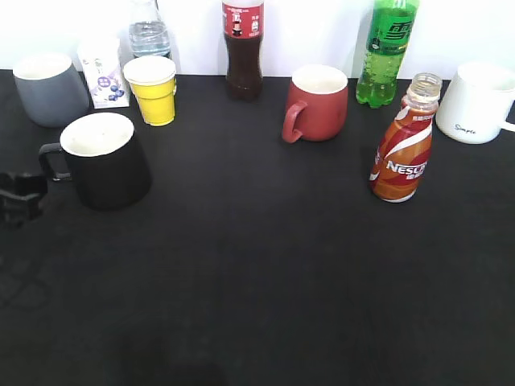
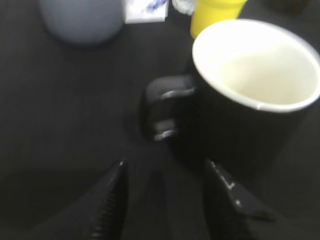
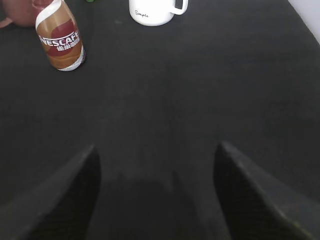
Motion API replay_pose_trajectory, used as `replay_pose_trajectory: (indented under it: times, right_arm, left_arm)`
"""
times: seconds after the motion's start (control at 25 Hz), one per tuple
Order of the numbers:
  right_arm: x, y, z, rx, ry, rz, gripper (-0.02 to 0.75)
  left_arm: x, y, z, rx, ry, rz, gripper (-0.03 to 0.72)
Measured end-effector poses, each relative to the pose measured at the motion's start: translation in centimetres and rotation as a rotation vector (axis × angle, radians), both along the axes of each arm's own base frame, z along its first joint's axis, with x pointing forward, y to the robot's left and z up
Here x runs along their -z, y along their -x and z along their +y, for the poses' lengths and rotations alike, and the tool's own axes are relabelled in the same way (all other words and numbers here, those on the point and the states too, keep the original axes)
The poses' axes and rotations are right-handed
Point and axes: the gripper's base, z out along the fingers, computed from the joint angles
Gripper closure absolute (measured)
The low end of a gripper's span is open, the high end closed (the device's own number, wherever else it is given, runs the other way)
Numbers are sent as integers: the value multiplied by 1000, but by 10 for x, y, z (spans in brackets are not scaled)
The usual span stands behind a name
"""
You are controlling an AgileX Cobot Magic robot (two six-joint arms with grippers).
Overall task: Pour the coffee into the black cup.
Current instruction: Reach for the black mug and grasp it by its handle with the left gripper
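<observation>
The coffee bottle (image 1: 401,153), curvy with an orange-red and white NESCAFE label and no cap, stands upright at the right; it also shows in the right wrist view (image 3: 60,40) at the far left. The black cup (image 1: 105,159), white inside, stands at the left with its handle pointing left; it fills the left wrist view (image 2: 250,100). My left gripper (image 2: 165,167) is open and empty, just short of the cup's handle; it shows at the left edge of the exterior view (image 1: 20,197). My right gripper (image 3: 156,150) is open and empty, well short of the bottle, and out of the exterior view.
Along the back stand a grey mug (image 1: 48,87), a small carton (image 1: 103,74), a water bottle (image 1: 150,32), a yellow cup (image 1: 153,88), a cola bottle (image 1: 243,48), a dark red mug (image 1: 316,103), a green soda bottle (image 1: 387,50) and a white mug (image 1: 479,103). Black cloth covers the table.
</observation>
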Motion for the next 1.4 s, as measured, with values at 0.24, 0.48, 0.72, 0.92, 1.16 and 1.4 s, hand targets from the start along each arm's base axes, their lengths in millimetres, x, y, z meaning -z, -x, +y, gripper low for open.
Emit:
replay_pose_trajectory:
  times: [0.24,0.48,0.72,0.92,1.16,1.4]
  right_arm:
    - [0,0,0,0,0,0,183]
    - [0,0,0,0,0,0,183]
    - [0,0,0,0,0,0,183]
    - [0,0,0,0,0,0,183]
    - [0,0,0,0,0,0,183]
    - [0,0,0,1,-1,0,183]
  left_arm:
    - [23,-19,-3,-16,-9,-71,318]
    - [24,-26,-3,-25,-3,-162,318]
    - [38,-32,-4,-30,-10,-187,319]
    - [46,-35,-4,-33,-15,-204,318]
    - [50,-37,2,-71,-16,-224,318]
    - [55,-39,2,-53,-24,-218,241]
